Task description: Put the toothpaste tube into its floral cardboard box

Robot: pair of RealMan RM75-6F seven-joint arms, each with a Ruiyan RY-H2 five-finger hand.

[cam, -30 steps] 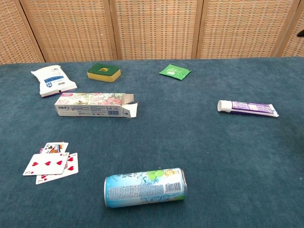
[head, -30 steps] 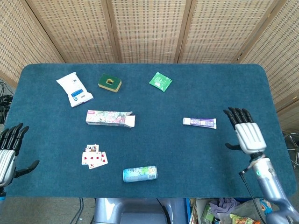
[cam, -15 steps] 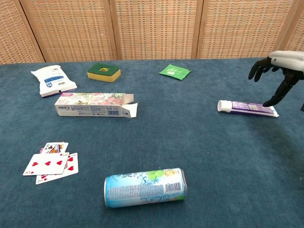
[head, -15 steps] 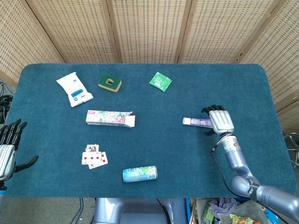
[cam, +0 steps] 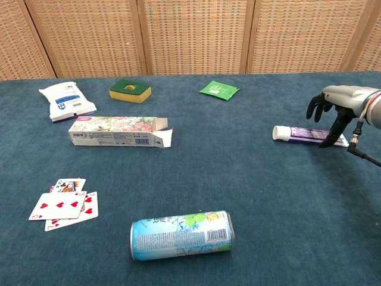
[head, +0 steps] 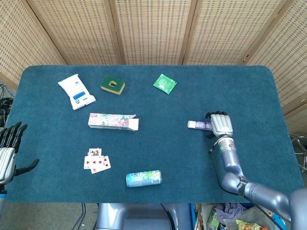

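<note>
A blue felt tabletop (head: 230, 86) before wicker screens. Your right hand (cam: 331, 111) arches over the tube's (cam: 297, 133) tail, fingers apart, not yet clamped. The box (cam: 116, 130) lies well apart, flap open. Closing too early could skid the tube away. Your left hand (head: 8, 151) waits spread, empty.

The right hand (head: 221, 124) has a pale silver back and black fingers (cam: 316, 107), mounted on a glossy grey-blue metallic arm (head: 230, 167) with a thin black cable alongside. The left hand (head: 8, 153) matches: silver shell, black fingers.
</note>
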